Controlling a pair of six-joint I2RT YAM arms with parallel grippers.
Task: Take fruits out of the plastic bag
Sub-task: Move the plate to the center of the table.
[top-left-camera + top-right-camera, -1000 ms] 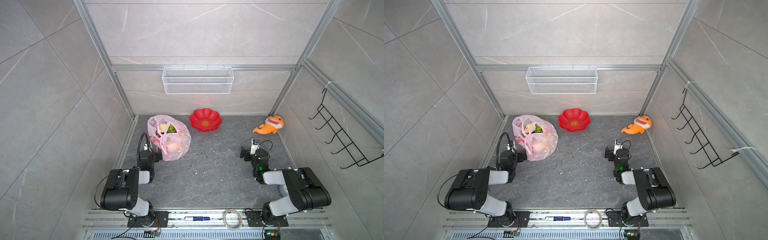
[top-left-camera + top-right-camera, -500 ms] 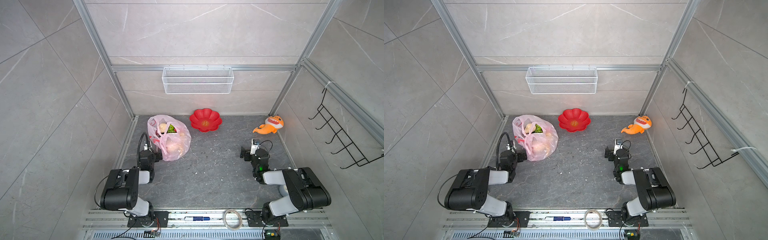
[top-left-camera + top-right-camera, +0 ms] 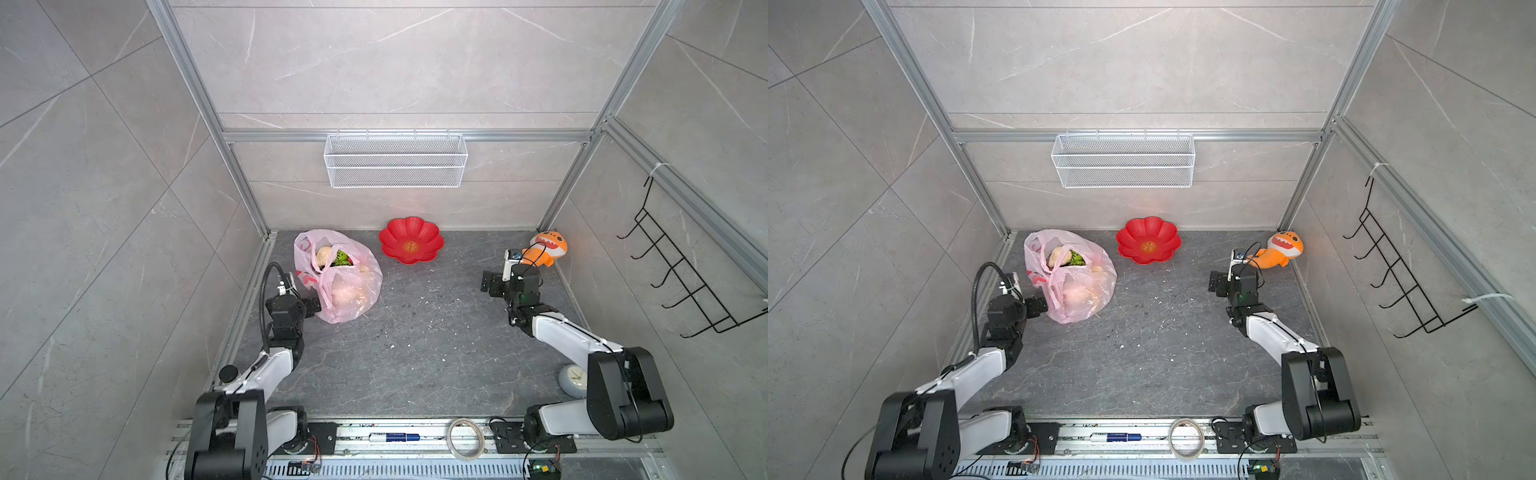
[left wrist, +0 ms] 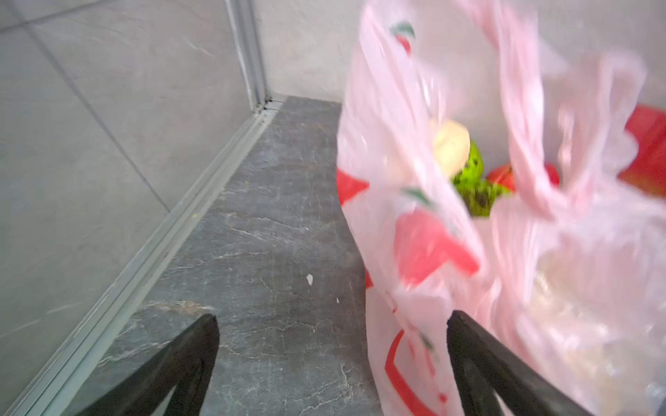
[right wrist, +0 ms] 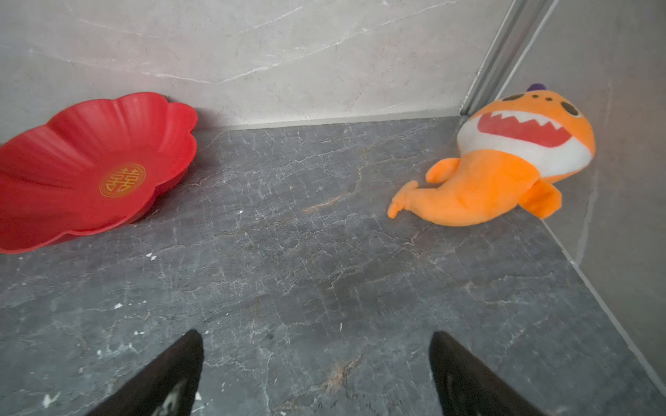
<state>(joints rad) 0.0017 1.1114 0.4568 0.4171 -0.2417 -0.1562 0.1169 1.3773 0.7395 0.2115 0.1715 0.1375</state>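
The pink plastic bag (image 3: 345,291) (image 3: 1077,293) stands at the back left of the grey floor, its mouth open upward. Fruits show in the mouth in both top views: a lumpy beige one (image 3: 324,255) and a bumpy green one (image 3: 343,258). More pale shapes show through the film. In the left wrist view the bag (image 4: 522,259) is close, with the beige fruit (image 4: 450,146), green fruit (image 4: 473,180) and a red apple (image 4: 501,176) inside. My left gripper (image 4: 332,320) is open beside the bag, whose lower edge lies between the jaws. My right gripper (image 5: 316,335) is open over bare floor, far from the bag.
A red flower-shaped plate (image 3: 411,243) (image 5: 90,169) lies against the back wall. An orange plush shark (image 3: 547,248) (image 5: 504,173) sits in the back right corner. A wire basket (image 3: 395,160) hangs on the back wall, a black hook rack (image 3: 673,266) on the right wall. A small clock (image 3: 572,380) lies by the right arm's base.
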